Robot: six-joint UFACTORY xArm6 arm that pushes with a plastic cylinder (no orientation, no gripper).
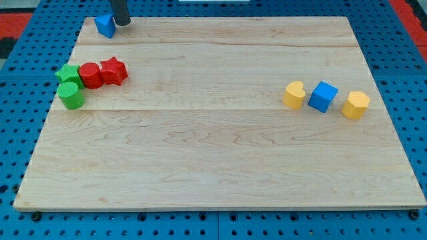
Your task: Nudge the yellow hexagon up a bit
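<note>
— Pale wooden board (220,147) on blue pegboard (407,67), with a strip of red at the view's top corners. That is what you are working over. Where is your rod?

— At the view's top left edge of the board. You see my tip (122,24) just beside the blue block (105,26), on its right; whether they touch, you cannot tell. It is a plain rod with nothing to open or close, and it holds nothing.

— And the yellow hexagon (355,105)?

— Well apart from the tip, far toward the view's right and lower. You have the blue cube (323,97) just to its left, then a yellow heart-like block (293,95).

— Anything nearer the tip?

— Below it, toward the view's left edge, you find a cluster: red star (114,71), red cylinder (91,76), green star (67,74) and green cylinder (71,96), packed close together.
</note>
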